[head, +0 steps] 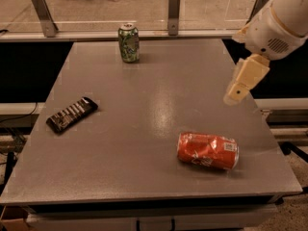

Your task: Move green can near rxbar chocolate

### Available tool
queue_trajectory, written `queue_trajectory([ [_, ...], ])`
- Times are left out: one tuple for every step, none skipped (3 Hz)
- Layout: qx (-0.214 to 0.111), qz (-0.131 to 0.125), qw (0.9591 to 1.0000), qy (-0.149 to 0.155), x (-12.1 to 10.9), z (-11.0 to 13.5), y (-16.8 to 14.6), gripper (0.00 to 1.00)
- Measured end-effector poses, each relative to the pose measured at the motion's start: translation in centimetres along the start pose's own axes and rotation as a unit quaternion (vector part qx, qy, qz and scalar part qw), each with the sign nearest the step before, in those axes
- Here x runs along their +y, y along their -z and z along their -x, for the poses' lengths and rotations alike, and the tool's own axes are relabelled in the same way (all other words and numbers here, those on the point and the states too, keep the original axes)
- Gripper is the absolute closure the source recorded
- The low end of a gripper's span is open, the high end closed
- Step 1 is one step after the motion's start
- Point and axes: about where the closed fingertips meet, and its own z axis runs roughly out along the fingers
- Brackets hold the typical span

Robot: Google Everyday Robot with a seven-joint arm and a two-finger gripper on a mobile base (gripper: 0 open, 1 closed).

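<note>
The green can [129, 43] stands upright near the far edge of the grey table [159, 105], with a mottled green-and-white body and a silver top. The rxbar chocolate [72, 114] lies flat at the left side of the table, dark with pale stripes, well apart from the can. My gripper [244, 81] hangs above the right side of the table on the white arm [276, 25], far to the right of the can and holding nothing.
An orange-red can with a white label [208, 150] lies on its side at the front right of the table. A rail with metal posts [174, 12] runs behind the far edge. Dark gaps flank the table on both sides.
</note>
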Motion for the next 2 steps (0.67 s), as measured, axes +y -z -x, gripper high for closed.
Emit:
queue_trajectory([
  [-0.05,-0.012,0.9986,-0.008,-5.3,3.8,-4.3,0.0],
  [-0.106,-0.02,0.9938,-0.028,-10.1,8.6,-8.1,0.0],
])
